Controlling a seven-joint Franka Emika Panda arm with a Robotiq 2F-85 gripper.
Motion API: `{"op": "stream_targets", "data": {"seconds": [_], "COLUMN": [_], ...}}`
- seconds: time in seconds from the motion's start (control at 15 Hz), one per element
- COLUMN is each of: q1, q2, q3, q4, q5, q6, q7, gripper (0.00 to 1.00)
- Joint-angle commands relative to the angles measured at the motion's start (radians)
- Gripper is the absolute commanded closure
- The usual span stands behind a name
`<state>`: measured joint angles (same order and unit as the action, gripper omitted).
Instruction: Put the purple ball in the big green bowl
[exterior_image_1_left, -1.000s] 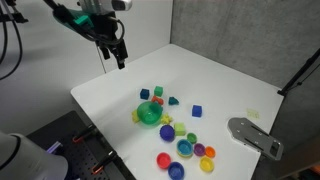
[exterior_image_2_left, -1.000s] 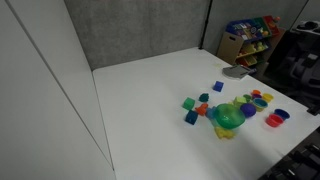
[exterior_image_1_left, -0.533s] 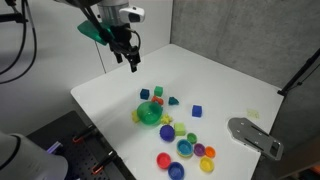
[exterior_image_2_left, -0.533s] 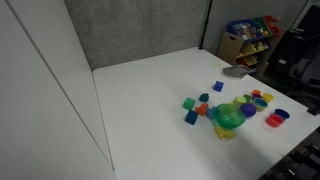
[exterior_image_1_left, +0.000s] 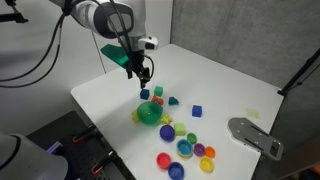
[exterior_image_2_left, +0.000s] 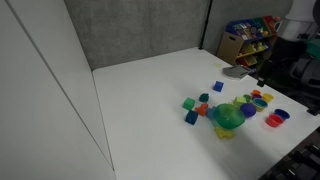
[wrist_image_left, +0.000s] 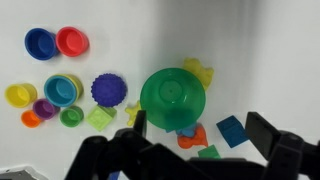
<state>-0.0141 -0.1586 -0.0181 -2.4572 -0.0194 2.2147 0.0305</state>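
Risk of knocking crowded cups (wrist_image_left: 62, 90) or rolling ball (wrist_image_left: 108, 90) away on approach; end effector (wrist_image_left: 200, 122) spread, empty, above bowl (wrist_image_left: 172, 97) edge, not yet over ball.

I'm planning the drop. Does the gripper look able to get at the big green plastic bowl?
Probably yes: the gripper hangs above the big green plastic bowl, fingers open; nothing covers it, and small blocks only crowd one side.

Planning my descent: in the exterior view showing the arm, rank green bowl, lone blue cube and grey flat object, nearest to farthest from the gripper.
1. green bowl, just below the gripper.
2. lone blue cube, to the right.
3. grey flat object, far right table edge.
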Motion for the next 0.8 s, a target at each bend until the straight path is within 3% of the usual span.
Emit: {"op": "stream_targets", "data": {"seconds": [0.0, 0.33, 0.73], "q1": [-0.008, -0.002, -0.041], "q2": [0.081, 0.134, 0.216], "q3": [-0.009, 0.002, -0.043], "q4": [0.011, -0.038, -0.022], "q5": [0.008, -0.030, -0.065], "q6": [0.023, 0.128, 0.237], "q7": [-0.024, 0.007, 0.015], "gripper": [0.00, 0.00, 0.00]}}
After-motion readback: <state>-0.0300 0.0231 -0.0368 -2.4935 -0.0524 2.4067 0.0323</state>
